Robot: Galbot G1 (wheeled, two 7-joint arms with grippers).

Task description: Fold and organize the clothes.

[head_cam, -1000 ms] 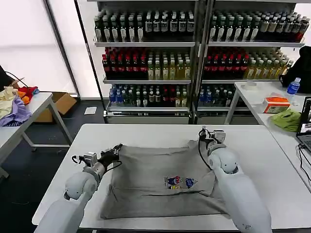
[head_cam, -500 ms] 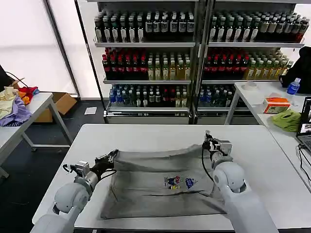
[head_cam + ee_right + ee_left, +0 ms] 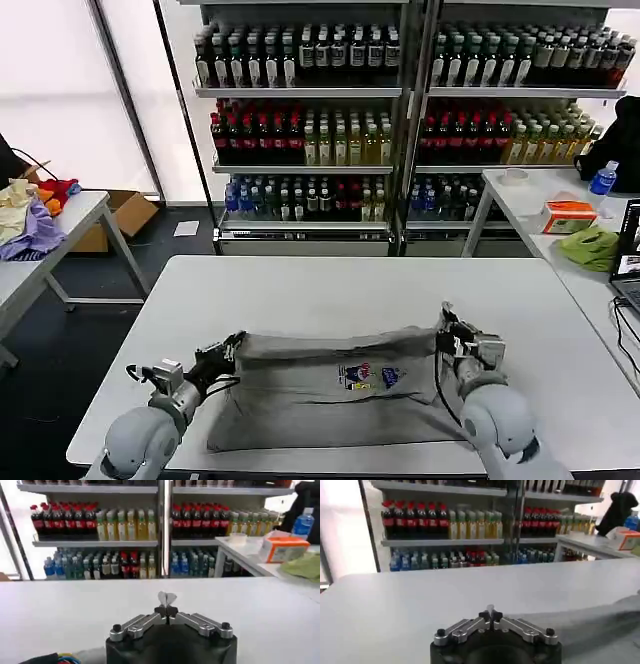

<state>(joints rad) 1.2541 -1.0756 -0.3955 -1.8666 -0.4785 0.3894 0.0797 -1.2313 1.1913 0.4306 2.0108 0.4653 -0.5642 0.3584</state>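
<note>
Item: light grey shirt [image 3: 330, 395], short-sleeved, with a small multicoloured chest print [image 3: 370, 376]. It lies in the lower centre of the head view on the white bench [image 3: 330, 285]. Its far edge is raised off the bench and drawn toward the near side as a long fold running from lower left to lower right; the near part lies flat on the bench.

Left end effector [image 3: 222, 352]: lower left of the head view, at the left end of the raised fold. Its fingers are closed together on the shirt edge. In the left wrist view the left end effector [image 3: 491, 616] shows both fingertips pressed together, a thin sliver of cloth pinched between them, and grey fabric trailing to the lower right of that frame.

Right end effector [image 3: 449, 330]: lower right of the head view, at the right end of the raised fold. Its fingers are closed on the shirt corner. In the right wrist view the right end effector [image 3: 167, 611] has its fingertips meeting, with a small tuft of pale cloth standing up from between them.

Surroundings: shelving [image 3: 400, 110] stocked with bottles fills the upper part of the head view, behind the bench.
</note>
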